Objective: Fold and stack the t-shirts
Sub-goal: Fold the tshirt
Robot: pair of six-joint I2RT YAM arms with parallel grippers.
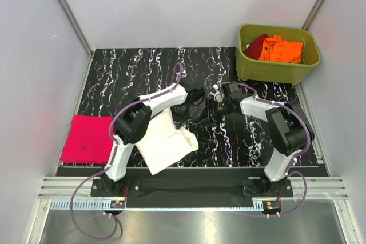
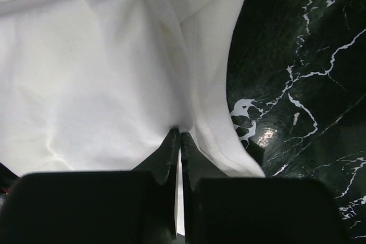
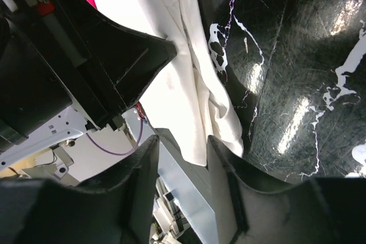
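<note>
The white t-shirt (image 1: pixel 166 141) lies partly folded on the black marbled table, near the front and left of centre. My left gripper (image 1: pixel 190 107) is shut on a fold of the white t-shirt (image 2: pixel 103 72) at its far right edge, and its jaws (image 2: pixel 177 135) pinch the cloth. My right gripper (image 1: pixel 213 110) is close to the right of the left one, open and empty (image 3: pixel 183 139), with the white t-shirt (image 3: pixel 189 78) just beyond its fingertips. A folded magenta-pink t-shirt (image 1: pixel 88 138) lies flat at the left. The orange t-shirt (image 1: pixel 281 50) and dark red t-shirt (image 1: pixel 255 43) lie in the tub.
The olive-green plastic tub (image 1: pixel 274 70) stands at the back right corner. Grey walls close in the table on the left, back and right. A metal rail (image 1: pixel 189 187) with the arm bases runs along the near edge.
</note>
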